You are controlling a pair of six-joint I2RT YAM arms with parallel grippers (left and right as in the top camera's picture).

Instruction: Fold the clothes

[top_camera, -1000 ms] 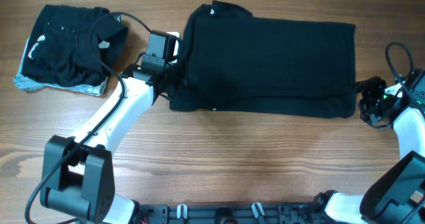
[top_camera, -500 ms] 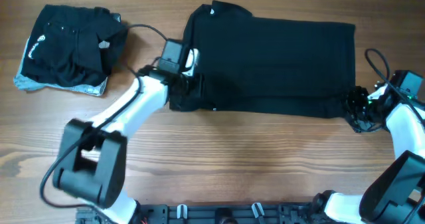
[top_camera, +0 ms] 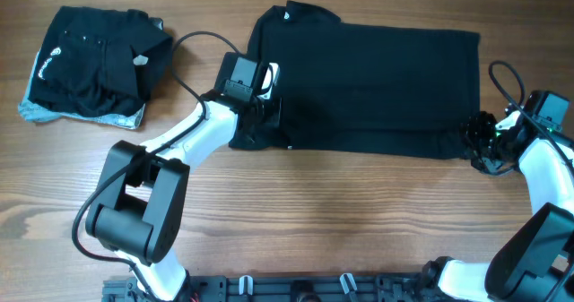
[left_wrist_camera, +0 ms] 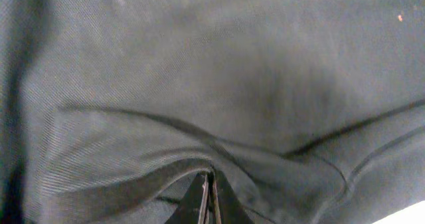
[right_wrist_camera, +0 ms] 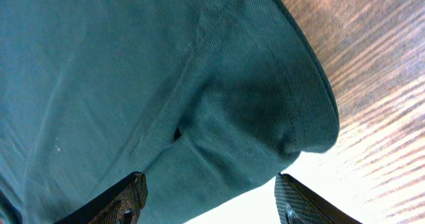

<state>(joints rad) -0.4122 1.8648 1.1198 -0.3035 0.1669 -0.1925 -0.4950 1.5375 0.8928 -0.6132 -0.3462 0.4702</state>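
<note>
A large black shirt (top_camera: 368, 78) lies flat at the table's back centre, its small white neck label (top_camera: 287, 15) at the top left. My left gripper (top_camera: 267, 114) sits on the shirt's left edge. In the left wrist view its jaws are shut together (left_wrist_camera: 210, 184), with the black fabric (left_wrist_camera: 219, 84) puckered into creases that run to the tips. My right gripper (top_camera: 475, 143) is at the shirt's lower right corner. In the right wrist view it stands open (right_wrist_camera: 209, 184), and the rounded corner of the shirt (right_wrist_camera: 265, 104) lies ahead and to the right of its fingers (right_wrist_camera: 129, 194).
A folded pile of black clothes (top_camera: 90, 60) with a white round logo and a pale grey edge lies at the back left. The wooden table (top_camera: 314, 221) shows bare in front of the shirt. The left arm's cable (top_camera: 193, 47) loops between the pile and the shirt.
My left gripper has moved right from beside the shirt onto its left edge and closed there. The right gripper has shifted left to the shirt's lower right corner, still open.
</note>
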